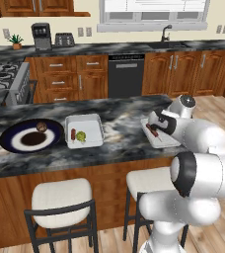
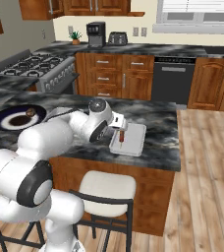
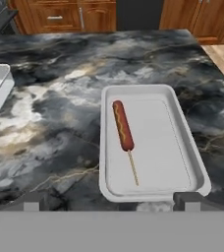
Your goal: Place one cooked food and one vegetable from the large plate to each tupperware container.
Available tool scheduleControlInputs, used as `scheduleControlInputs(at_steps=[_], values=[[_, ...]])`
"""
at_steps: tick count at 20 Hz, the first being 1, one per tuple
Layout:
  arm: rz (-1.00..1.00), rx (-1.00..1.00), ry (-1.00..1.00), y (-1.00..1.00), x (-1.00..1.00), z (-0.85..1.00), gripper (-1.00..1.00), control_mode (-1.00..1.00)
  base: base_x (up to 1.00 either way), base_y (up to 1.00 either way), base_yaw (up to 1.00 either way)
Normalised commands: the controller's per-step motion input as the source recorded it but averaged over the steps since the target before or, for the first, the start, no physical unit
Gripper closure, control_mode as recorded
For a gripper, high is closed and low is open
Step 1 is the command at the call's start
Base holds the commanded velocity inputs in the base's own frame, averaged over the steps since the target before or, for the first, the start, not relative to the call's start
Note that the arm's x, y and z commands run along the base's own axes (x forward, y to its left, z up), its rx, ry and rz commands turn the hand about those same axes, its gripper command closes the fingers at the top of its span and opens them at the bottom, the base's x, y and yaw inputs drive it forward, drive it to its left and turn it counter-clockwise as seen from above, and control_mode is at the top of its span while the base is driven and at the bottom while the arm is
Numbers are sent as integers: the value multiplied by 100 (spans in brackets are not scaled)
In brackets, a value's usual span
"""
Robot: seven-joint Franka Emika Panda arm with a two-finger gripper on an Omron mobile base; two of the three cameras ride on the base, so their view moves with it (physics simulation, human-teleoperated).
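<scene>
While the tool (image 3: 112, 203) gapes, a corn dog (image 3: 123, 125) lies in the right container (image 3: 182, 142).

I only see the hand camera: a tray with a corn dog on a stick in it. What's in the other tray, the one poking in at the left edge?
Observer: That other tray holds two things side by side: a small reddish-brown piece and a green vegetable.
Operator: Is there any food left to fetch?
Observer: Yes. One round brown piece sits on the big dark-rimmed plate, which lies on the counter just to the left of that other tray.
Operator: Any veggie on the plate?
Observer: I can't make out any green on it.
</scene>
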Motion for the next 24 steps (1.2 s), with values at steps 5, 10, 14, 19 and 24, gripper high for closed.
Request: scheduleControlInputs(at_steps=[5, 10, 14, 19, 24], values=[[0, 0, -7, 18, -36, 71, -100, -100, 0, 0, 0], [0, 0, -5, 27, -31, 9, -100, 100, -38, 26, 0], [0, 0, 0, 0, 0, 0, -100, 100, -100, 100, 1], [0, 0, 0, 0, 0, 0, -100, 100, -37, 100, 2], [0, 0, 0, 0, 0, 0, -100, 100, 49, 100, -6]])
